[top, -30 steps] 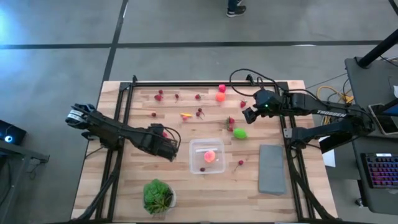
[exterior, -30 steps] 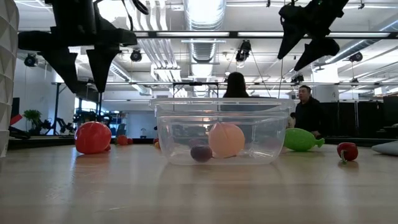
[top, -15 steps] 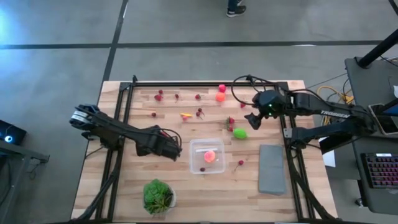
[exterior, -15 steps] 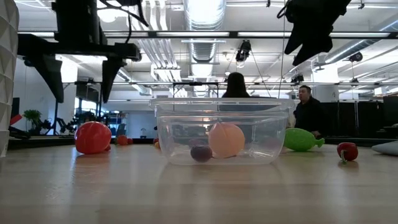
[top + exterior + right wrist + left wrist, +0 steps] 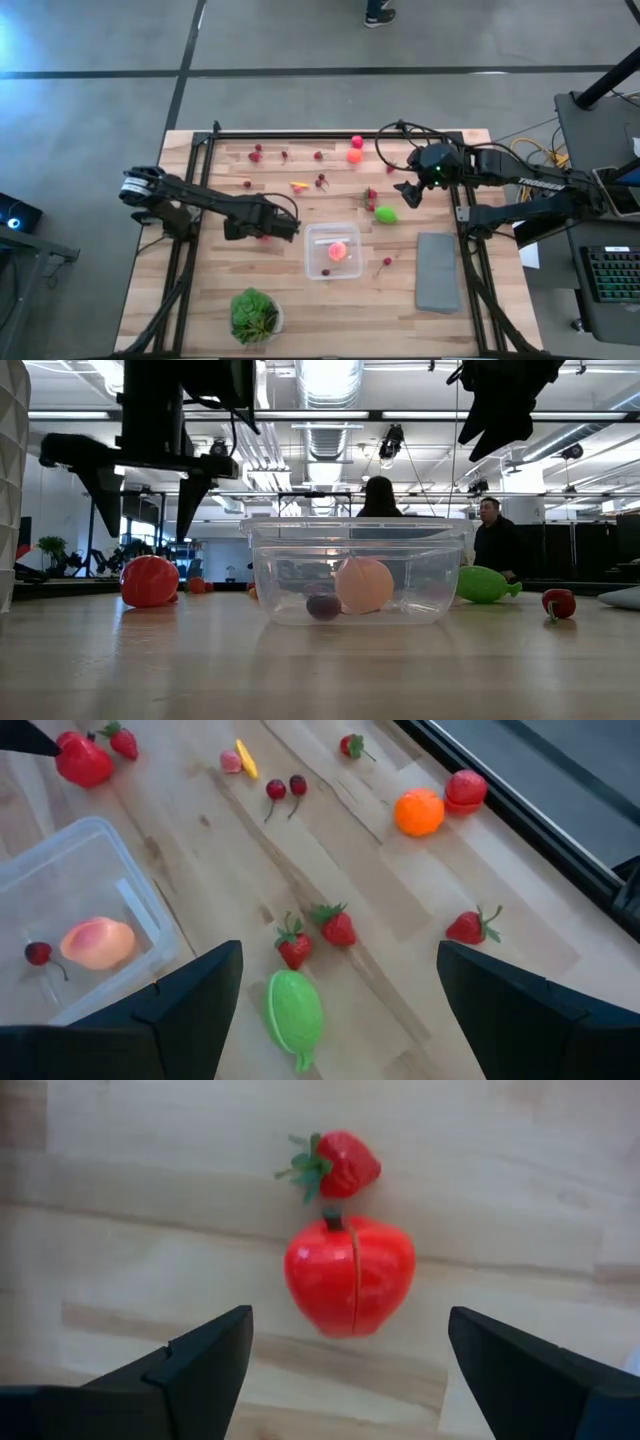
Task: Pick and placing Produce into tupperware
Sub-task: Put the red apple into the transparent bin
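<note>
The clear tupperware [image 5: 332, 250] stands mid-table with a peach-coloured piece [image 5: 362, 585] and a dark cherry [image 5: 323, 605] inside. To its left a red apple [image 5: 350, 1275] lies on the wood with a strawberry [image 5: 340, 1165] beside it. My left gripper [image 5: 148, 510] hangs open above the apple [image 5: 150, 580], pointing down, one finger to each side and clear of it. My right gripper [image 5: 408, 192] stays open and high at the far right, over a lime-green piece [image 5: 295, 1010] and strawberries [image 5: 335, 925]. Other produce lies scattered toward the far edge.
A leafy plant in a white bowl [image 5: 255, 313] sits near the front edge. A flat grey slab [image 5: 437, 270] lies at the right. An orange piece [image 5: 418, 812], cherries [image 5: 285, 790] and a yellow piece [image 5: 245, 760] lie toward the far side. People show beyond the table.
My left gripper has sunk toward the red apple, shifting a little toward the tupperware, and its fingers have opened wider. My right gripper has rolled about its wrist while staying in place. No produce has moved.
</note>
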You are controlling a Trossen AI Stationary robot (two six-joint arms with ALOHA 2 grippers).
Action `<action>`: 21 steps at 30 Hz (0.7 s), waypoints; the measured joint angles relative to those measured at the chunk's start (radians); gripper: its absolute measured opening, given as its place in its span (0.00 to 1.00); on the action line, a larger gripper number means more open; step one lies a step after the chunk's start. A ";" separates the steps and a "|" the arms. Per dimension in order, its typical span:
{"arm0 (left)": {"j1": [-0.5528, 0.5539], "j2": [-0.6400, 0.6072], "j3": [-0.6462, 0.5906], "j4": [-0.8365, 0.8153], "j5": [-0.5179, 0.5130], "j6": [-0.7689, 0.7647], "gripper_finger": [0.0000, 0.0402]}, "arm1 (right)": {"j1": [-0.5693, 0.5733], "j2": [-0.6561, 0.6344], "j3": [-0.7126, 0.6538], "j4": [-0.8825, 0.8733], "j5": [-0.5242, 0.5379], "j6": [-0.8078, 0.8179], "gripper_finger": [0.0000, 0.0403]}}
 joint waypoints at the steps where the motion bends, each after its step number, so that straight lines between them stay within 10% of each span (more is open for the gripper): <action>1: 0.010 0.001 -0.001 0.001 0.000 0.016 0.80 | -0.003 0.000 0.000 0.000 0.000 0.002 0.81; 21: 0.074 -0.021 -0.151 0.225 0.129 0.123 0.80 | -0.009 0.002 0.000 0.000 0.000 0.011 0.81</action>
